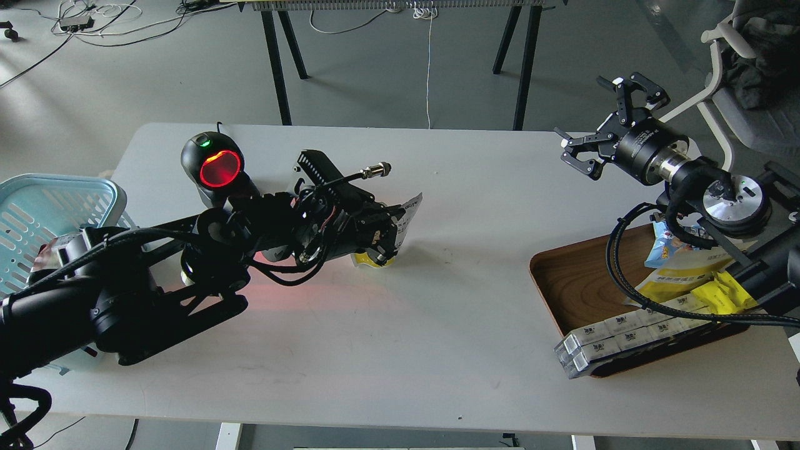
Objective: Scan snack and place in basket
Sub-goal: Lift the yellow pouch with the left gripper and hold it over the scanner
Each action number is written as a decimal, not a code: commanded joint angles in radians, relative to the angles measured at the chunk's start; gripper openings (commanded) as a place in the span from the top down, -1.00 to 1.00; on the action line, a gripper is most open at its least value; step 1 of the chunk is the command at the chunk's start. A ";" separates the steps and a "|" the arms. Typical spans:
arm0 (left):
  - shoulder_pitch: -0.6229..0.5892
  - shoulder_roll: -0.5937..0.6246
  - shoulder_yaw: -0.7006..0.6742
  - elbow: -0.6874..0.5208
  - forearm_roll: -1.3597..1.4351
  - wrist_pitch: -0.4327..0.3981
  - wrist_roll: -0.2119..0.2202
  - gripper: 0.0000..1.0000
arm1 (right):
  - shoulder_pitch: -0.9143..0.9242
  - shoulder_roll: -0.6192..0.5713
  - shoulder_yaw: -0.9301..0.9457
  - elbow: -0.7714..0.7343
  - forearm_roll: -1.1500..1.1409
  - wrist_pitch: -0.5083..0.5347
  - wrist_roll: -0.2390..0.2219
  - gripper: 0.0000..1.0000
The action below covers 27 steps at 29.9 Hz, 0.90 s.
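My left gripper point(384, 234) is shut on the snack point(405, 215), a yellow-and-white pouch that stands near the table's middle, mostly hidden behind my fingers; its white top edge and yellow bottom show. The black scanner point(215, 170) with its glowing red window stands just left of the gripper. The light blue basket point(44, 212) sits at the table's far left edge, partly behind my left arm. My right gripper point(603, 122) is open and empty, held above the table's far right.
A brown wooden tray point(572, 281) at the right holds yellow and blue-and-white packets point(681, 275) and white boxes point(615, 340) at its front rim. Cables hang from my right arm over the tray. Table legs and an office chair stand behind the table.
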State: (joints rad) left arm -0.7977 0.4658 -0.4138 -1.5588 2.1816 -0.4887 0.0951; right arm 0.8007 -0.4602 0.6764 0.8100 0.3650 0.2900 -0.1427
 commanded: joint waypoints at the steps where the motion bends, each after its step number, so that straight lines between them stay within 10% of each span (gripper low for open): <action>1: 0.000 0.004 -0.011 -0.006 0.000 0.000 0.000 1.00 | 0.000 0.000 0.000 0.000 0.000 0.000 0.000 -0.92; 17: -0.009 0.154 -0.131 -0.115 0.000 0.000 -0.017 1.00 | 0.003 0.000 0.002 0.001 0.000 0.000 -0.002 -0.91; 27: -0.026 0.399 -0.128 -0.205 0.000 0.000 -0.118 1.00 | 0.009 0.000 0.003 0.003 0.000 0.000 -0.002 -0.92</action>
State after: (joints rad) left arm -0.8148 0.8050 -0.5431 -1.7559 2.1816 -0.4887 0.0170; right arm 0.8082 -0.4605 0.6790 0.8116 0.3650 0.2899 -0.1435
